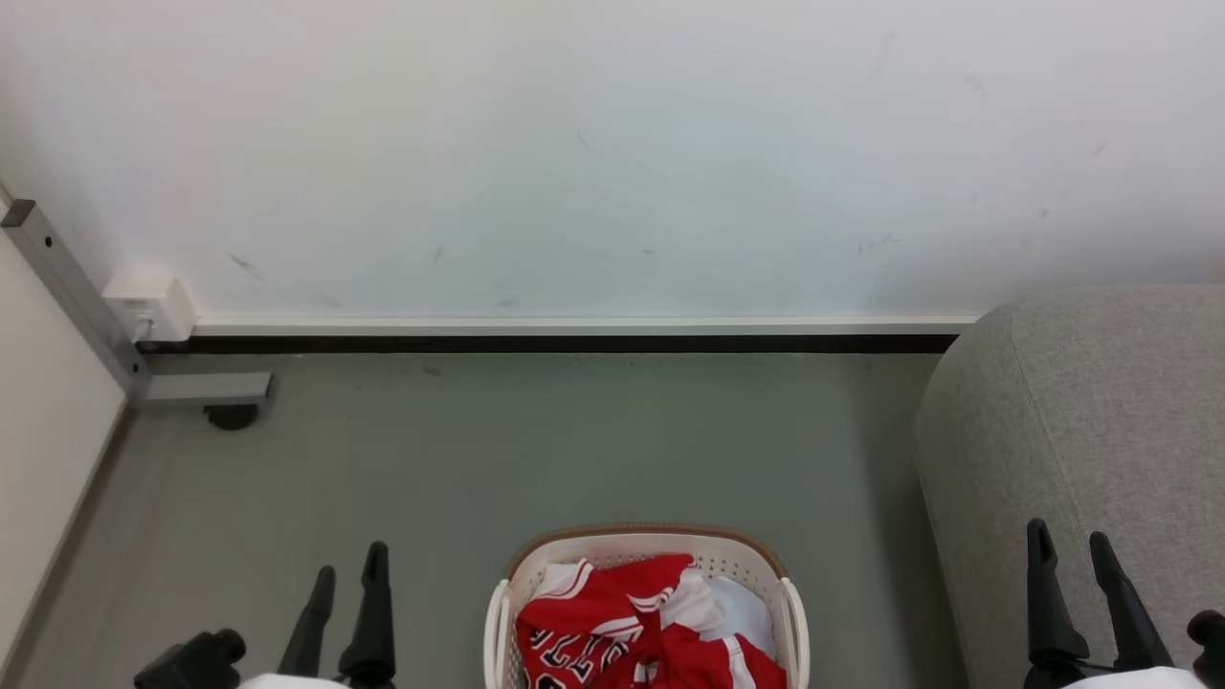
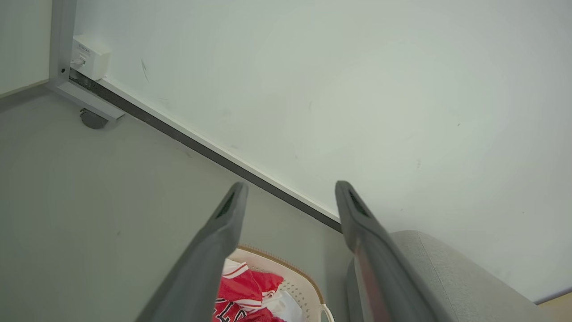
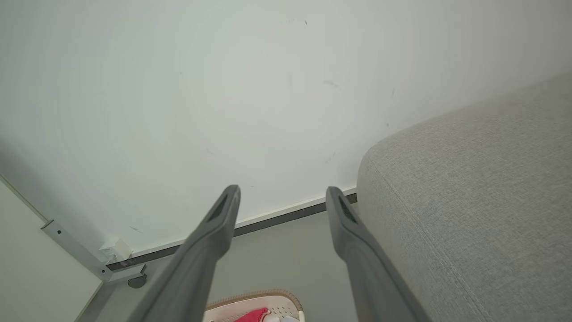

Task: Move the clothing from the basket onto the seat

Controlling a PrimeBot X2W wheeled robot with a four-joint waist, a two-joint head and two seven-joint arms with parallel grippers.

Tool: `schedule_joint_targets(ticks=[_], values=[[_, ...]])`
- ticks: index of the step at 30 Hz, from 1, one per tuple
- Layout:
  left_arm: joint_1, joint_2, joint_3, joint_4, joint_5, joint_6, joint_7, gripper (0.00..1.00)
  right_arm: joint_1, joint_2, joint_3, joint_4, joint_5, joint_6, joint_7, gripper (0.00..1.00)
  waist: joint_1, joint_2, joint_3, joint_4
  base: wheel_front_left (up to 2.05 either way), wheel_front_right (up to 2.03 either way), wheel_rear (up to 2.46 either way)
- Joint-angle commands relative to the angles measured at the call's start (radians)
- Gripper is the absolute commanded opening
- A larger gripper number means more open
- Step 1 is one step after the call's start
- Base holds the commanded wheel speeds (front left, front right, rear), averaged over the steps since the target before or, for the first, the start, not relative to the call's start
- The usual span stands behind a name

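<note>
between seat (image 1: 1101, 431) and wall (image 1: 612, 144), basket (image 1: 646, 541) holds red clothing (image 1: 612, 617).

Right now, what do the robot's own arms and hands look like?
The left hand and right hand each have two long, dark grey tapering fingers with a slot near the tip. A black knob sits beside each base, by a white forearm.

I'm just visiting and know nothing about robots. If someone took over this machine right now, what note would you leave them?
Left gripper: open, empty, above the floor left of the basket.
Right gripper: open, empty, in front of the seat.
The red clothing lies crumpled in the basket, beside something white.
Done: nothing yet; no garment on the visible part of the seat.
Left: grasp the clothing and carry it right, onto the seat.
</note>
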Motion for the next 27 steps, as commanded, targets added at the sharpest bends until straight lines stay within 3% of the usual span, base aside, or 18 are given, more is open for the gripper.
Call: schedule_joint_targets(ticks=[1,27], values=[[0.002,0.009,-0.001,-0.009,0.030,-0.005,-0.011,1.00,0.002,-0.010,-0.002,-0.006,-0.033,-0.001,-0.011,1.00,0.0000,0.0000,-0.001,0.001,0.00,0.00,0.00],[0.022,0.010,-0.023,0.011,0.271,0.000,-0.070,1.00,0.031,-0.012,0.007,0.028,-0.208,-0.002,-0.070,1.00,0.0000,0.0000,-0.002,0.008,0.00,0.00,0.00]])
